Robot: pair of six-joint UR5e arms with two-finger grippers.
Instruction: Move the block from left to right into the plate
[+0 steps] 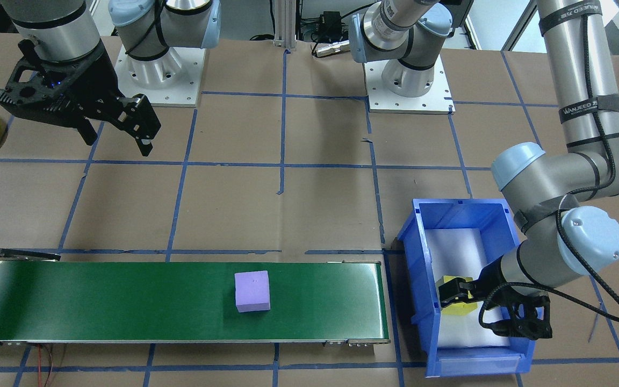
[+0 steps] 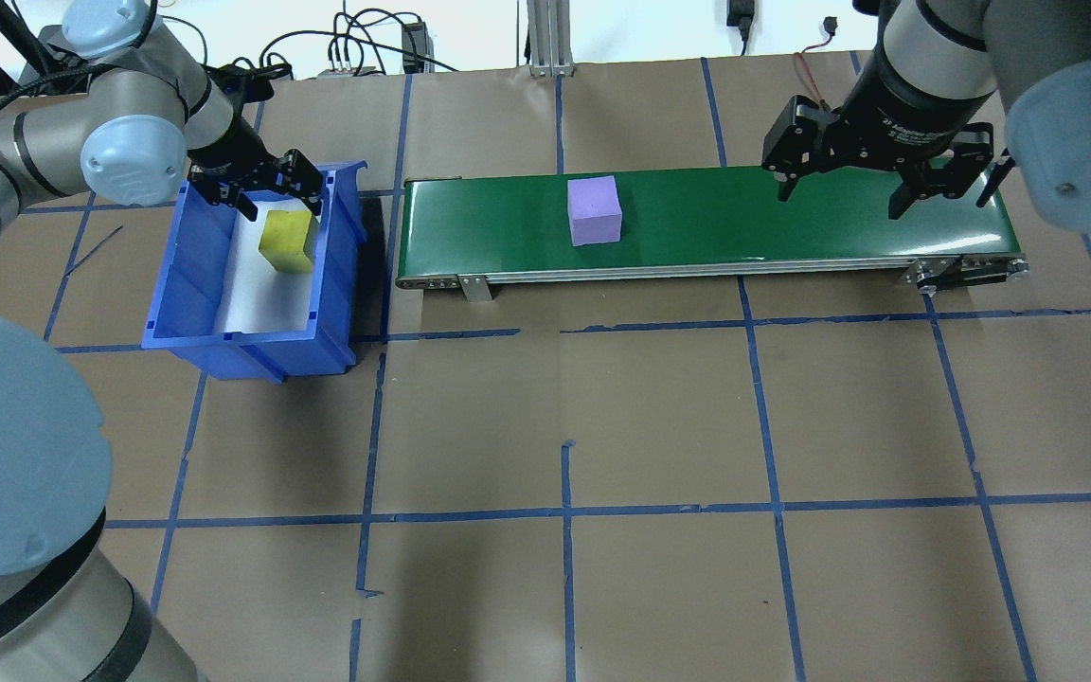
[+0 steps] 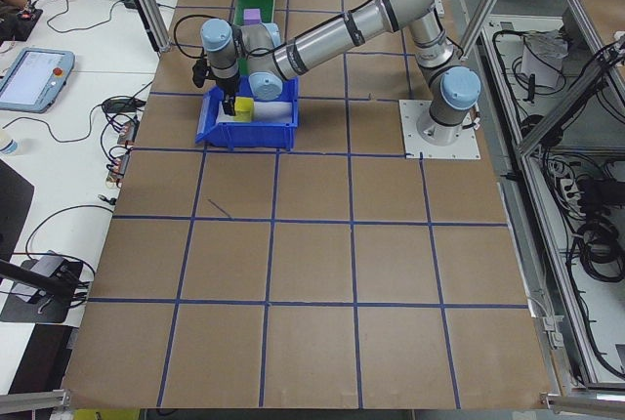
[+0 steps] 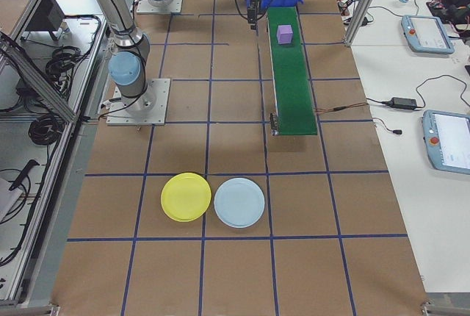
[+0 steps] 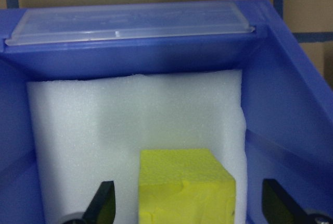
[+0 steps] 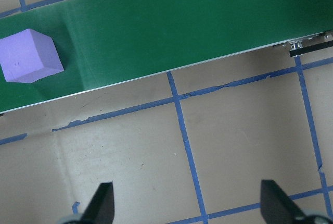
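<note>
A purple block point(image 1: 252, 291) lies near the middle of the green conveyor belt point(image 1: 127, 301); it also shows in the overhead view point(image 2: 594, 209) and at the left of the right wrist view point(image 6: 30, 56). A yellow block point(image 5: 187, 182) rests on white foam inside the blue bin point(image 2: 186, 284). My left gripper point(image 5: 190, 206) is down in the bin, open, its fingers straddling the yellow block with a gap on each side. My right gripper point(image 2: 839, 194) hovers open and empty over the bare table beside the belt. The yellow plate point(image 4: 186, 197) lies on the table beyond the belt's right end, far from both blocks.
A pale blue plate point(image 4: 239, 202) lies beside the yellow one. The bin stands just off the belt's left end. Both arm bases point(image 1: 159, 70) are bolted at the robot's side of the brown, blue-taped table. Tablets and cables lie on a side bench.
</note>
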